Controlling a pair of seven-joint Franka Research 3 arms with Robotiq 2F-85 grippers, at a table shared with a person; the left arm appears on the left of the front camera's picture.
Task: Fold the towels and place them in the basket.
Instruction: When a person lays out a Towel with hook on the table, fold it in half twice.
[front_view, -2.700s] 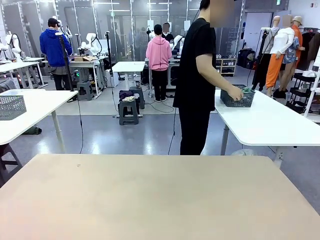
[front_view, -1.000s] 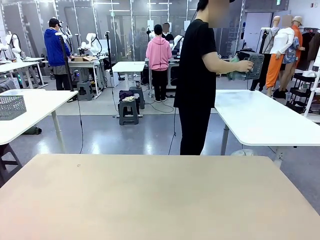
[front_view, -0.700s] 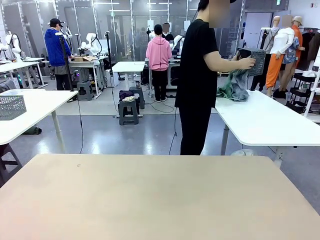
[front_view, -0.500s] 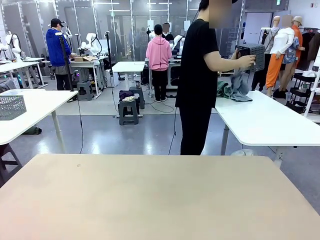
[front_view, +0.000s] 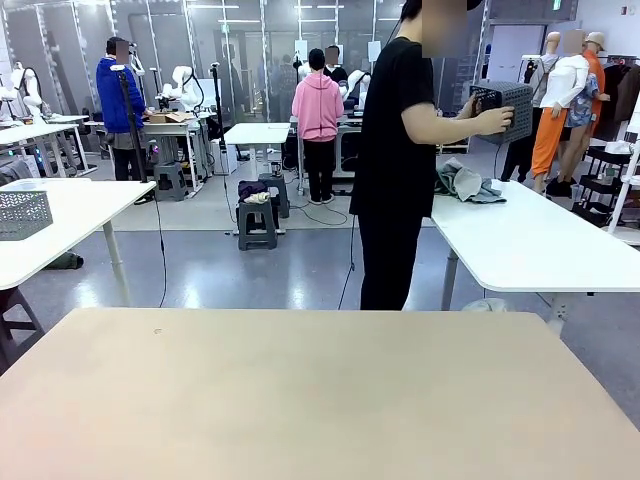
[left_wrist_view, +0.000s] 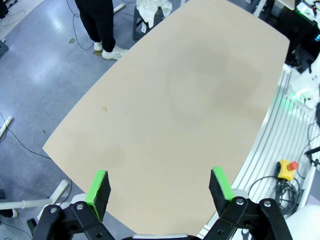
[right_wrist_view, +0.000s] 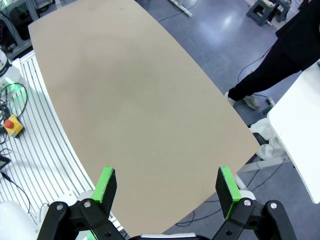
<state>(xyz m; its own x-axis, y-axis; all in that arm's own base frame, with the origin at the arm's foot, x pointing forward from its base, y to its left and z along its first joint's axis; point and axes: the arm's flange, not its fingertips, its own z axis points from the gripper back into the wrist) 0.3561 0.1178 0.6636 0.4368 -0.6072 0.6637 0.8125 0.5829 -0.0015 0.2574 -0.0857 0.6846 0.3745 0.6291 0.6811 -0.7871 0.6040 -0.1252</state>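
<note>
Beige tabletop spreads beneath us as the beige table (front_view: 300, 400) waits for work. The towels (front_view: 465, 183), seemingly a grey-green heap at this distance, lie on a white table (front_view: 540, 240) beyond its far right corner, where the person's hand (front_view: 493, 122) holds the basket (front_view: 503, 108) tipped above them. We judge it wisest to wait until both are brought to the beige table. Our left gripper (left_wrist_view: 160, 182) and right gripper (right_wrist_view: 166, 184) hover above it, jaws wide apart, gripping nothing.

Left claw (left_wrist_view: 159, 185): black linked fingers, bright green pads (left_wrist_view: 98, 190), silver screws (left_wrist_view: 239, 201) at the joints.
Right claw (right_wrist_view: 166, 184): same black links, green tips, silver pivots.
Person (front_view: 390, 150): black short-sleeved T-shirt, black trousers, white shoes (left_wrist_view: 112, 51).
</note>
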